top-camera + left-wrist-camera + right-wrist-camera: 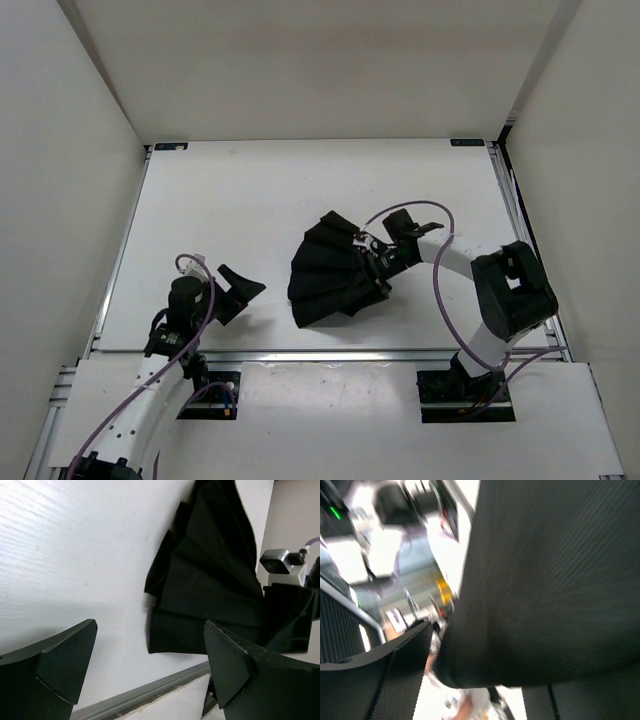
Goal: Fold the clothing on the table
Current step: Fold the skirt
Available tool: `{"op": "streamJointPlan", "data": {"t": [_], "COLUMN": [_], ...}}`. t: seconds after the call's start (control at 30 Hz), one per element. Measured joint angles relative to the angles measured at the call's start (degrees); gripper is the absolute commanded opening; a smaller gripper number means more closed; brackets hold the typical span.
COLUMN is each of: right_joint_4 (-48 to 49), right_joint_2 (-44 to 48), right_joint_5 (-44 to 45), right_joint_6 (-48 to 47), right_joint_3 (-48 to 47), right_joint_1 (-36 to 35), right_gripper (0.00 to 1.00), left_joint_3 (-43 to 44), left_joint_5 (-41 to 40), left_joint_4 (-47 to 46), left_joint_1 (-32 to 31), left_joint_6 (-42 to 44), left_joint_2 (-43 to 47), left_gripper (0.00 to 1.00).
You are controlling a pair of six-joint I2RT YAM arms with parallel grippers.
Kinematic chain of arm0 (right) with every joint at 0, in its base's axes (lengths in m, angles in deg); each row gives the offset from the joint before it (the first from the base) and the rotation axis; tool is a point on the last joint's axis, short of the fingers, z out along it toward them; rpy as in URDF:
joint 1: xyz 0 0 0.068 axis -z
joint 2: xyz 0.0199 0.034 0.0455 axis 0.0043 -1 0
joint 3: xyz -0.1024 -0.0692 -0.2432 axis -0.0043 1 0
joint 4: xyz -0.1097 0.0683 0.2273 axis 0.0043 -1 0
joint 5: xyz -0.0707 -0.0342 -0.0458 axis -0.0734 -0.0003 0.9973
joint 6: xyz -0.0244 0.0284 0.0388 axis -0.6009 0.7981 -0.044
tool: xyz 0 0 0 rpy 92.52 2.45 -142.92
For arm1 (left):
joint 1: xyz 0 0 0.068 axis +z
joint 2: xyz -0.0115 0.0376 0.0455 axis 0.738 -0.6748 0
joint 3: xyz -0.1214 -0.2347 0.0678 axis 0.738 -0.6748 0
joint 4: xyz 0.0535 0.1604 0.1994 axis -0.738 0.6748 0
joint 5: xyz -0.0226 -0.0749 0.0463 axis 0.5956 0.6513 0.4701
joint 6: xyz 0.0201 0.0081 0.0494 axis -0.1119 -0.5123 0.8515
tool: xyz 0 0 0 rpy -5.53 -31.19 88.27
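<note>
Black, soft, pleated fabric clothing (330,275) lies bunched in a fan shape right of centre on the flat matte white table (230,200), wide hem toward the left gripper, pleats converging at its right side. It is not a flat fold. Right gripper (383,265) sits at that converging edge, touching the cloth. Its wrist view is blurred, with fabric filling the gap between parted fingers, so I cannot tell whether it pinches or merely lies across them. Left gripper (240,288) has jaws wide open, holds nothing, and sits apart from the garment on its left. Risks: cloth snagged on a right finger could be dragged on retreat and undo the pleats. The stacked layers look slippery, and a one-sided pull may splay them or slide the bundle toward the rail.
</note>
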Motion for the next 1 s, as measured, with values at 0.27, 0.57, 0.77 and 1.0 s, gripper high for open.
{"op": "streamJointPlan", "data": {"t": [0.27, 0.57, 0.77, 1.0], "right_joint_4": [-18.8, -25.4, -21.2, -16.0], "right_joint_2": [8.2, 13.0, 7.8, 8.2], "right_joint_5": [12.2, 13.6, 9.9, 8.8], "right_joint_6": [-20.4, -30.7, -26.1, -24.0], "right_joint_3": [-2.9, -11.9, -14.2, -14.0], "right_joint_1": [-8.2, 13.6, 24.5, 24.5], "right_gripper": [0.89, 0.83, 0.82, 0.83], "left_joint_3": [-1.3, 12.8, 15.2, 24.2], "left_joint_5": [-3.6, -4.7, -7.9, -16.8], "left_joint_4": [-3.1, -8.6, -13.1, -12.4], "left_joint_1": [-12.0, -22.4, -34.8, -47.4], "left_joint_6": [1.2, 1.8, -6.4, -7.8], "left_joint_2": [-6.1, -20.0, -27.6, -40.8], "left_gripper": [0.99, 0.98, 0.98, 0.99]}}
